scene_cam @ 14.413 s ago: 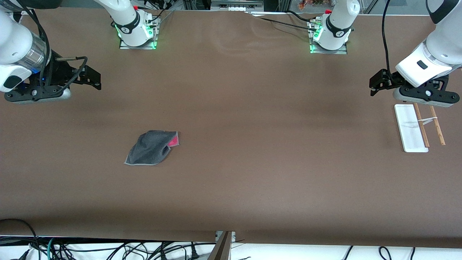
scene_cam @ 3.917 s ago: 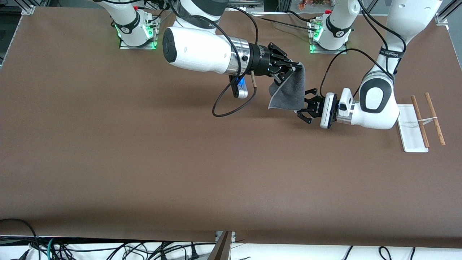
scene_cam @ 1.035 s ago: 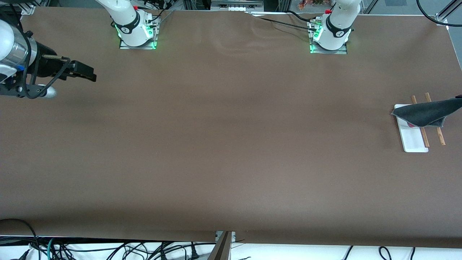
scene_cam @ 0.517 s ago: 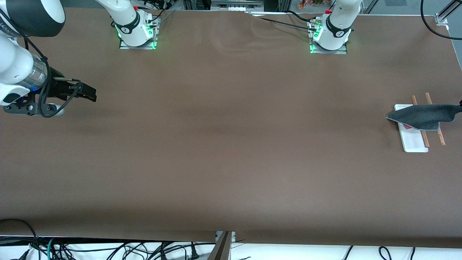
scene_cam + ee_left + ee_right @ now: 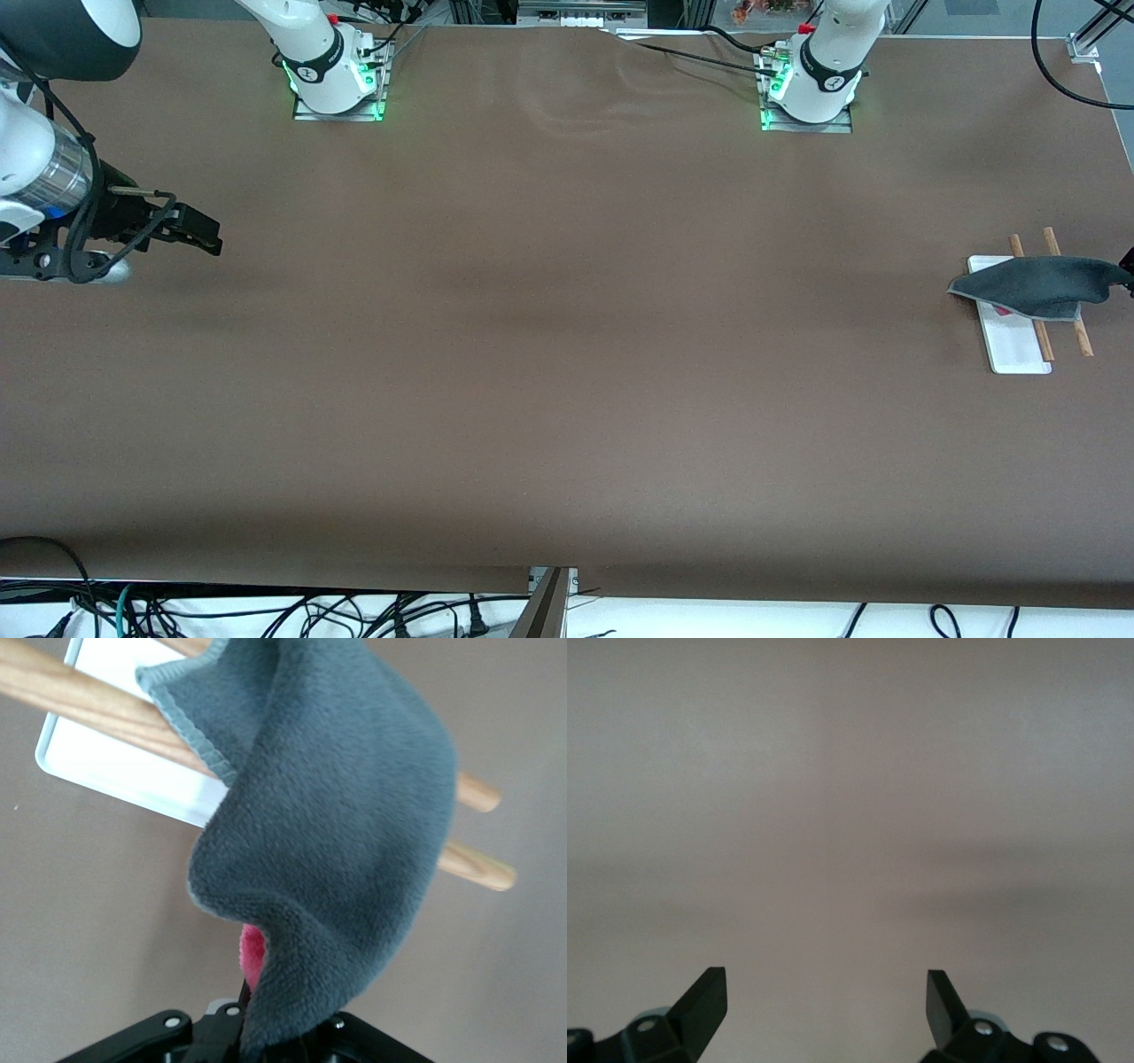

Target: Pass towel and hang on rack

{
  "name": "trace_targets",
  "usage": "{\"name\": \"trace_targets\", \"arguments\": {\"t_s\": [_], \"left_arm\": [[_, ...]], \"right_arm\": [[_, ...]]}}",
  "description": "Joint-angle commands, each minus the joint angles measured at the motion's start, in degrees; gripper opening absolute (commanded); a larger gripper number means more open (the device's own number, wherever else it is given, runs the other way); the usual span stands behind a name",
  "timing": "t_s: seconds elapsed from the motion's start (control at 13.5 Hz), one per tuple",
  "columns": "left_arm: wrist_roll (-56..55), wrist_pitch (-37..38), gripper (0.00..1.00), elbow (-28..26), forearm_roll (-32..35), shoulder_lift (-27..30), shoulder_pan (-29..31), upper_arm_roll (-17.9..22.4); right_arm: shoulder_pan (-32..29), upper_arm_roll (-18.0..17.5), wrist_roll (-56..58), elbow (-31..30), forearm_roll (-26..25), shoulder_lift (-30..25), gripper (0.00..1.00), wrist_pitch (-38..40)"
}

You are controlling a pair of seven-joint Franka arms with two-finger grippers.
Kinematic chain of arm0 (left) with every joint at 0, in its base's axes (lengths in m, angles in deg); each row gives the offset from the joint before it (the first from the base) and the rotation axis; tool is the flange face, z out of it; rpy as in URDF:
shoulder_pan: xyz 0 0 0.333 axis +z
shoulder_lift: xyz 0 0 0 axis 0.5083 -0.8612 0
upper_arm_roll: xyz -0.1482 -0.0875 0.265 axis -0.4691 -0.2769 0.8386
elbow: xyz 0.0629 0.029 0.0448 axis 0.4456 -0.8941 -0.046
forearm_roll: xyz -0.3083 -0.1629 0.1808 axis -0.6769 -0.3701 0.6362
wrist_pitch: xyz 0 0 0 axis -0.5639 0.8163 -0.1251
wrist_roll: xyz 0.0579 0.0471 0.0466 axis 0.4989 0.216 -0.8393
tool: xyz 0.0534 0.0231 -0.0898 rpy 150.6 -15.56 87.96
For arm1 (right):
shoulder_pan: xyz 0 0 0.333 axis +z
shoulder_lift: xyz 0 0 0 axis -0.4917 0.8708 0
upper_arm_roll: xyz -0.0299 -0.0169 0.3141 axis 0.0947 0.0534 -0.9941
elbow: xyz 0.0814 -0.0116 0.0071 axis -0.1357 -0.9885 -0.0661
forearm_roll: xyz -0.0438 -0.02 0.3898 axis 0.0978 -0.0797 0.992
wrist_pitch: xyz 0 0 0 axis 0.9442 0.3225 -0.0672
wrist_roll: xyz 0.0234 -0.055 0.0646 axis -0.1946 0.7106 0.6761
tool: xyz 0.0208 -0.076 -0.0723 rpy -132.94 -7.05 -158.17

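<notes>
The dark grey towel [image 5: 1032,285] lies draped across the two wooden rods of the rack [image 5: 1083,338], over its white base [image 5: 1017,353], at the left arm's end of the table. In the left wrist view the towel [image 5: 337,815] spreads over both rods [image 5: 483,870], and its pink patch [image 5: 254,955] shows by the jaws. My left gripper [image 5: 270,1038] is shut on one corner of the towel, held beside the rack. My right gripper [image 5: 205,237] hangs open and holds nothing over the right arm's end of the table; its fingertips [image 5: 709,992] stand wide apart above bare tabletop.
The brown table [image 5: 567,354] stretches between the two arms. Both arm bases [image 5: 338,84] sit along the edge farthest from the front camera. Cables hang below the table's near edge.
The towel has been carried from the tabletop onto the rods, away from the middle of the table. The right arm has shifted slightly over its end of the table.
</notes>
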State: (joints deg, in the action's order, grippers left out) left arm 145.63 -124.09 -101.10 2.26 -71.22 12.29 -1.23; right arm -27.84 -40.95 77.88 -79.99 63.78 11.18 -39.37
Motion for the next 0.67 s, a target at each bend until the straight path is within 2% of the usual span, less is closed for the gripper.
{"name": "trace_targets", "arguments": {"t_s": [0.0, 0.07, 0.15, 0.37, 0.59], "left_arm": [[1.09, -0.59, 0.00, 2.02, 1.34, -1.95, 1.01, -0.70], [1.18, -0.59, 0.45, 2.02, 1.25, -2.13, 1.01, -0.70], [1.26, -0.59, 0.99, 2.02, 0.81, -2.30, 1.10, -0.70], [0.74, -1.11, 1.00, 2.02, 0.37, -2.57, 1.98, -0.79], [0.83, -1.99, 1.00, 3.15, -0.15, -2.22, 1.98, -0.79]], "right_arm": [[-1.69, -1.58, 0.99, -0.62, -0.04, -1.52, 0.99, 0.65], [-1.69, -1.58, 1.08, -0.62, -0.04, -1.52, 0.99, 0.74], [-1.69, -1.58, 1.08, -0.62, -0.21, -1.43, 0.99, 0.65], [-1.69, -1.67, 1.25, -0.27, -0.39, -1.17, 0.99, 0.48], [-0.38, -2.02, 1.43, 3.41, -0.57, -0.55, 0.99, 4.86]]}}
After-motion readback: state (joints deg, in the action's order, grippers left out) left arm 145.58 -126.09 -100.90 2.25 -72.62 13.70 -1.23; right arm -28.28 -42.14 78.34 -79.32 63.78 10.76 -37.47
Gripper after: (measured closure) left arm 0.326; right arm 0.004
